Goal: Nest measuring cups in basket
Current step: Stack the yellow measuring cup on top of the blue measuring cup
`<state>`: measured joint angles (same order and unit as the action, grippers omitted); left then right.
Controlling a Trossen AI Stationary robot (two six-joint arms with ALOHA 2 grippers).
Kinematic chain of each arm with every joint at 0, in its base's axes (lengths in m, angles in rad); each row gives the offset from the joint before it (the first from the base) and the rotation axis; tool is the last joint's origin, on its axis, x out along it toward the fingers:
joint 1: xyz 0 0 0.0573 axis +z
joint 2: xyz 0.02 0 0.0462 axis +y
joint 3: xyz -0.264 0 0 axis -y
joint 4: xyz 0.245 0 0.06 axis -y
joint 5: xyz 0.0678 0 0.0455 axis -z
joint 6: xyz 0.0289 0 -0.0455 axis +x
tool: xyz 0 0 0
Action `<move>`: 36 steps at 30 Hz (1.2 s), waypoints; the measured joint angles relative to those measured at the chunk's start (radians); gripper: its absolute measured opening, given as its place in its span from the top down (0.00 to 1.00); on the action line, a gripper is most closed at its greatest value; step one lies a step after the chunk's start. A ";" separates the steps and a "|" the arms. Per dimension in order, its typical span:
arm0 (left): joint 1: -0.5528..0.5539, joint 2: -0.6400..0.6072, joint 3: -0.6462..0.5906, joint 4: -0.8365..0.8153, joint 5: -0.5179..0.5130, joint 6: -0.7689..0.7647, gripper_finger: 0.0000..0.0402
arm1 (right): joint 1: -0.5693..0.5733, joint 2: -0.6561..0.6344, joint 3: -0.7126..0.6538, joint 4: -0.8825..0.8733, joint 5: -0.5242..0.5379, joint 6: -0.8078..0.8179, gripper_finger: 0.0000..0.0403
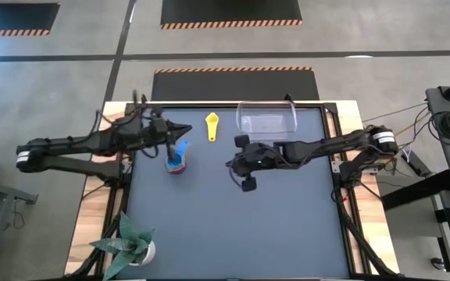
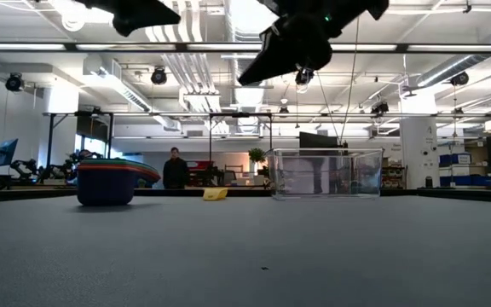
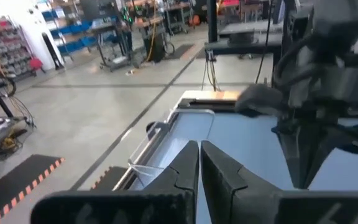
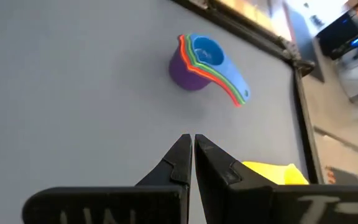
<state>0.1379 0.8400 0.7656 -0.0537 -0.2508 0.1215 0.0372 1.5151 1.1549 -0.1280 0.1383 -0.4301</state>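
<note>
1. Nested stack of measuring cups, purple outermost, on tabletop, outside basket.
2. Yellow cup lies alone, farther back.
3. Clear basket at far edge: nothing inside.
4. Left gripper & right gripper: fingers closed, holding nothing.

We see a grey-topped desk carrying a nested stack of coloured plastic measuring cups, a lone yellow plastic measuring cup, a clear rectangular plastic basket and a small potted plant.
</note>
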 joint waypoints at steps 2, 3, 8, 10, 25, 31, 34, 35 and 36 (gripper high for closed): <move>0.000 0.052 0.038 -0.021 0.000 0.004 1.00 | -0.001 -0.030 -0.047 0.067 0.002 -0.010 0.98; 0.000 0.078 0.062 -0.036 0.001 0.014 1.00 | -0.001 -0.046 -0.070 0.094 0.004 -0.015 0.98; 0.013 0.203 0.180 -0.149 0.000 0.059 1.00 | 0.000 -0.137 -0.168 0.194 0.012 -0.042 0.98; 0.025 0.255 0.214 -0.184 0.000 0.069 1.00 | 0.000 -0.177 -0.197 0.229 0.013 -0.052 0.98; 0.225 0.592 0.263 -0.234 0.118 0.095 1.00 | 0.000 -0.343 -0.312 0.314 0.013 -0.088 0.98; 0.291 0.752 0.304 -0.235 0.138 0.079 1.00 | -0.001 -0.339 -0.312 0.321 0.013 -0.117 0.98; 0.311 0.835 0.333 -0.238 0.139 0.079 1.00 | -0.001 -0.339 -0.312 0.321 0.013 -0.119 0.98; 0.319 0.860 0.342 -0.242 0.145 0.079 1.00 | -0.001 -0.339 -0.312 0.321 0.013 -0.120 0.98; 0.328 0.883 0.351 -0.243 0.163 0.079 1.00 | -0.001 -0.339 -0.312 0.321 0.013 -0.120 0.98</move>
<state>0.4662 1.7233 1.1166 -0.2964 -0.0880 0.2008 0.0364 1.1763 0.8433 0.1925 0.1511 -0.5504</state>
